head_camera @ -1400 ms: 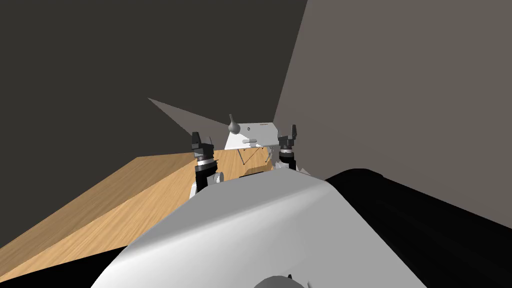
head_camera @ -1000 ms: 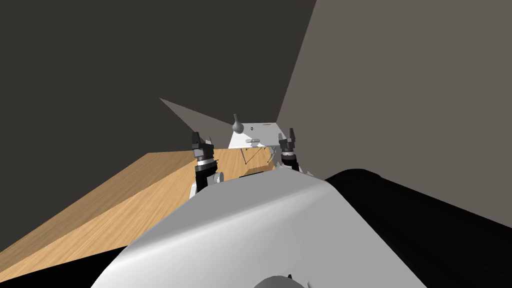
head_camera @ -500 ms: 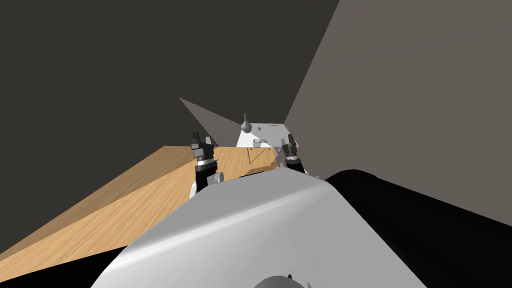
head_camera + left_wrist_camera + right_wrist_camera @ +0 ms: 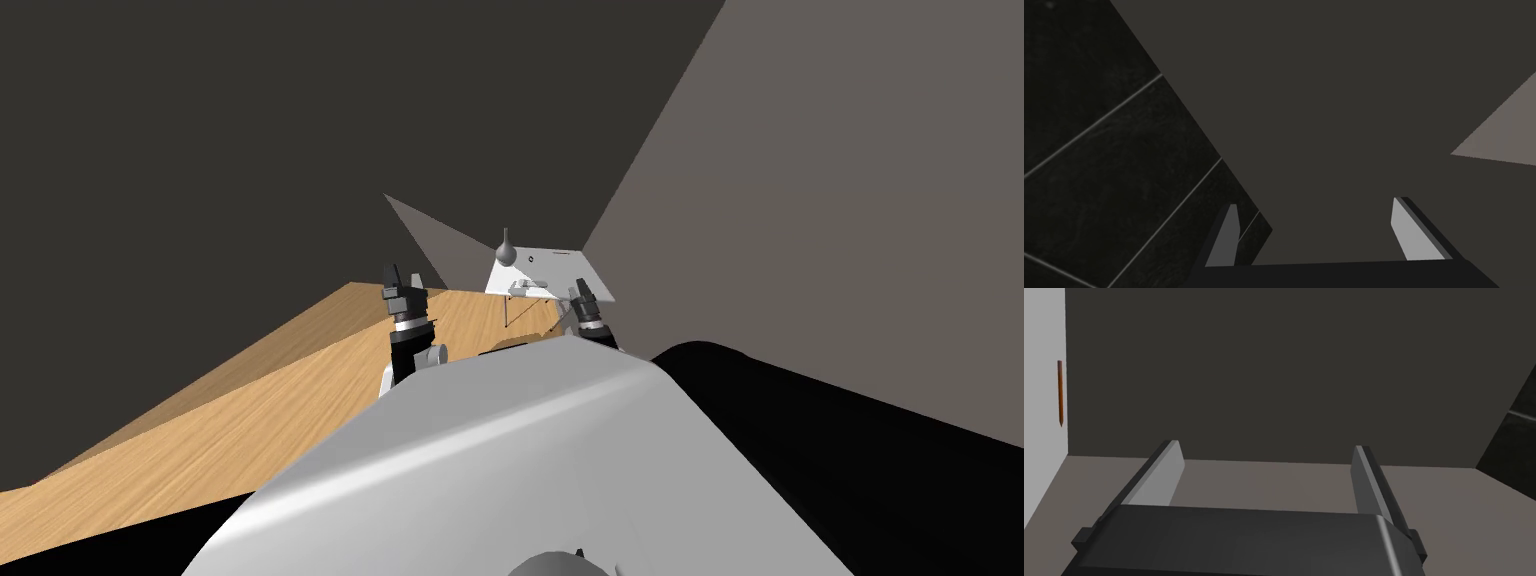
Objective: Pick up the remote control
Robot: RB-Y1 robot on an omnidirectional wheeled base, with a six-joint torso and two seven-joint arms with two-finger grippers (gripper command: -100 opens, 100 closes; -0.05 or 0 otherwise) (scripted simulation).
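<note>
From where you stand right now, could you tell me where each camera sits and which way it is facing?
Head view: on the head, looking steeply down and forward at a white table on the wooden floor; left gripper and right gripper show.
Left wrist view: on the left hand, facing a dark wall; its open fingers show.
Right wrist view: on the right hand, facing a dark wall; its open fingers show.
Shared: head and wrist views both show the grippers.
</note>
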